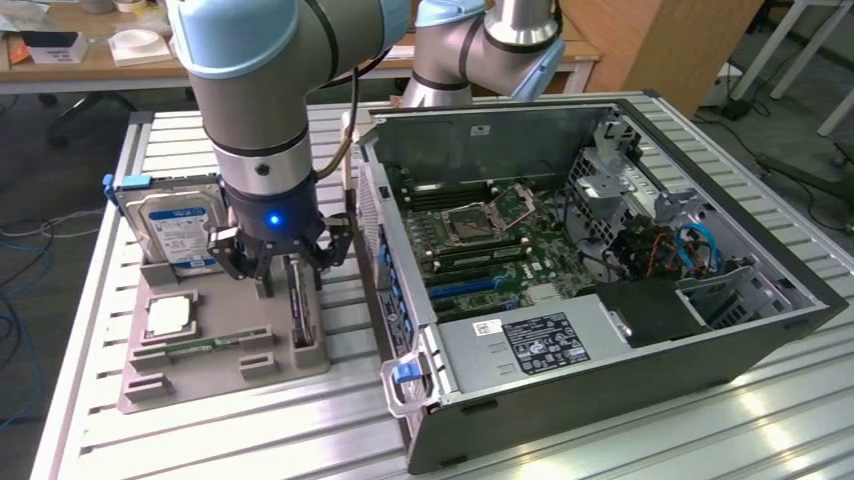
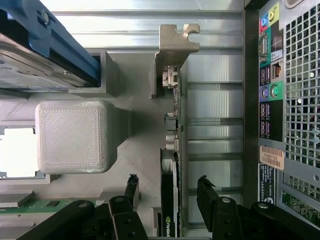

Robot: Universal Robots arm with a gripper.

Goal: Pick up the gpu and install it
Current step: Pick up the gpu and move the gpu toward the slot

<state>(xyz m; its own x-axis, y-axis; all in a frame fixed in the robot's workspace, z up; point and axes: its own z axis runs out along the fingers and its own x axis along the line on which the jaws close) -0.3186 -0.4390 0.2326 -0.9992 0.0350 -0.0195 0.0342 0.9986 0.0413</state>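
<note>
On the slatted metal bench [image 1: 641, 440] lies an open computer case [image 1: 467, 135], its board facing up. The arm [image 1: 260, 90] reaches down over a grey tray [image 1: 200, 378] just beside the case, on the exterior view's left. The tray carries a hard drive [image 1: 180, 225] and the gpu [image 2: 170, 200], which stands on edge in its slot. The jaws are spread wide, one on each side of the gpu's dark end and clear of it, gripping nothing.
</note>
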